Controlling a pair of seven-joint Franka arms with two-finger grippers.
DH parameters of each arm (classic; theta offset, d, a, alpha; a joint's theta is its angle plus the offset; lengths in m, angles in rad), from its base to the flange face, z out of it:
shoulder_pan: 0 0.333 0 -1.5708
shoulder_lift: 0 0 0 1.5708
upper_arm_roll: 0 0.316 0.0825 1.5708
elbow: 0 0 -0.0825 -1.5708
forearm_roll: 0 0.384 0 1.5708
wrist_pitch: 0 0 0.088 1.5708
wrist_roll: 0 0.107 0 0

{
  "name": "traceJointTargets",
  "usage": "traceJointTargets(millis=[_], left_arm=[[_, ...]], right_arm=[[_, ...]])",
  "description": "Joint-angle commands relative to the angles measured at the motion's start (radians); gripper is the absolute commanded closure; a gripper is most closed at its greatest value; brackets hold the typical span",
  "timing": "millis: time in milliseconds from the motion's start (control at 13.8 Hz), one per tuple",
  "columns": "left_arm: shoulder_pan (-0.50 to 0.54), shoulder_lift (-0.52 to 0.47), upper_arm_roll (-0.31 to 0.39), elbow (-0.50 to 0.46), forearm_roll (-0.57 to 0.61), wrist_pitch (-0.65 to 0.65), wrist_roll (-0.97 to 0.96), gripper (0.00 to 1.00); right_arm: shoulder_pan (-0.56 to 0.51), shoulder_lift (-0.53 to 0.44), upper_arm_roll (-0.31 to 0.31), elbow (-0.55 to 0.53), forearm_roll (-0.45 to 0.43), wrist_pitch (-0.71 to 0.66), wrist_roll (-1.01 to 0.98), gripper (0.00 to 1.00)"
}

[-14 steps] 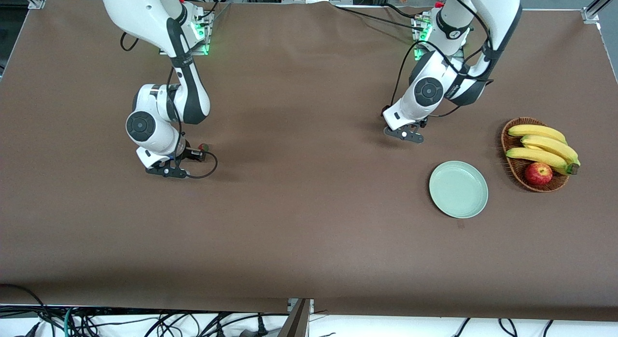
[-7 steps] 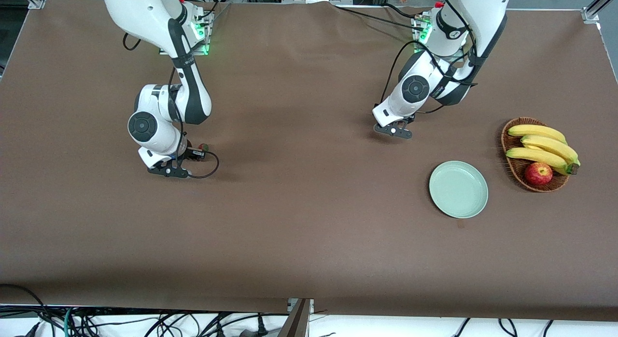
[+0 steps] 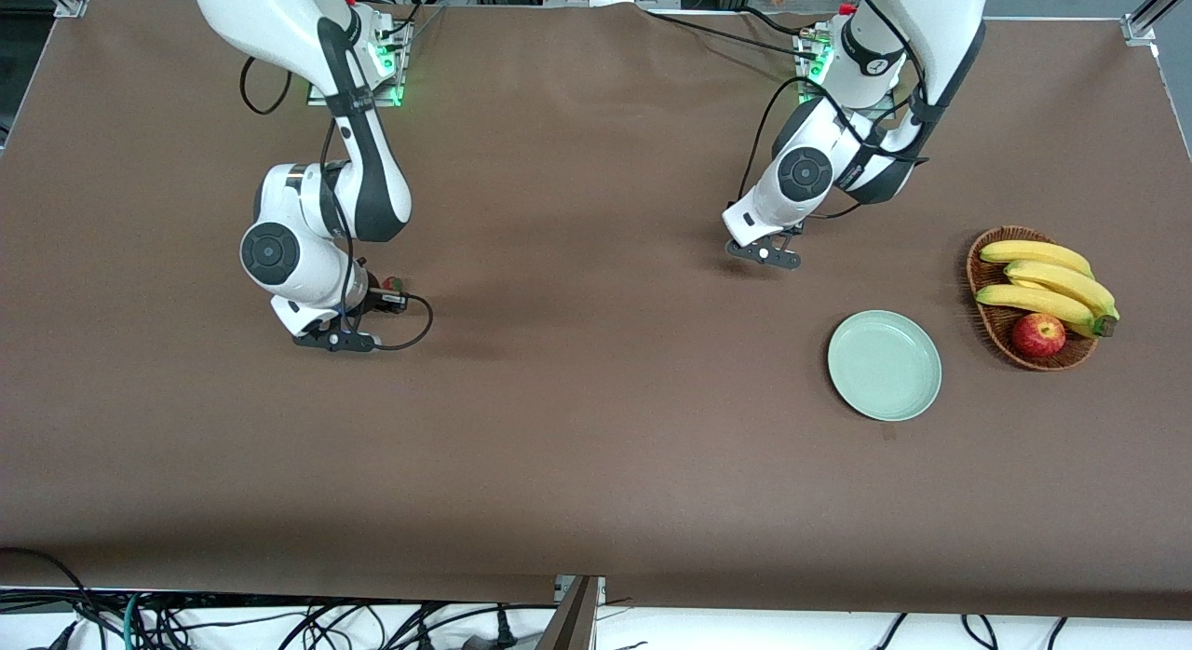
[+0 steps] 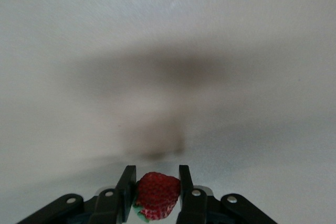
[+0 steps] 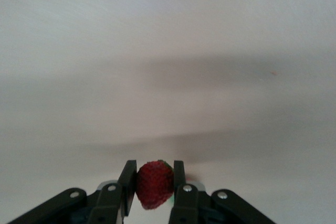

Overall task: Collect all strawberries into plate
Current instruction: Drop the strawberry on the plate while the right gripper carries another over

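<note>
My left gripper [image 3: 765, 252] hangs over bare table, on the right arm's side of the plate [image 3: 885, 366]. In the left wrist view it [image 4: 156, 174] is shut on a red strawberry [image 4: 156, 195]. My right gripper [image 3: 334, 340] is low over the table toward the right arm's end. In the right wrist view it [image 5: 154, 167] is shut on another strawberry [image 5: 154, 184]. Both held berries are hidden in the front view. A third strawberry [image 3: 393, 283] lies on the table beside the right wrist. The pale mint-green plate holds nothing.
A brown wicker basket [image 3: 995, 326] with bananas [image 3: 1048, 282] and a red apple [image 3: 1038, 334] stands beside the plate toward the left arm's end. A black cable [image 3: 410, 329] loops by the right gripper. Brown cloth covers the table.
My left gripper has moved away from the plate toward the right arm's end, then eased back slightly. My right gripper has risen a little. The third strawberry has stayed put.
</note>
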Motion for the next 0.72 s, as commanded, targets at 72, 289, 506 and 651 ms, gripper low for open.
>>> traceJointTargets(millis=[72,289,506,651], left_arm=[[0.134,0.02,0.006,0.205,-0.006,-0.157,0.186,0.99],[0.268,0.134,0.007,0.389,0.052,-0.161,0.438,1.0],[0.328,0.255,0.016,0.546,0.248,-0.16,0.526,1.0],[0.33,0.307,0.045,0.595,0.352,-0.157,0.564,0.99]], right_arm=[[0.022,0.041,0.102,0.24,0.012,-0.118,0.273,0.95],[0.022,0.098,0.233,0.34,0.047,-0.095,0.527,0.94],[0.04,0.194,0.361,0.446,0.097,0.086,0.803,0.94],[0.062,0.268,0.436,0.509,0.097,0.239,0.978,0.92]])
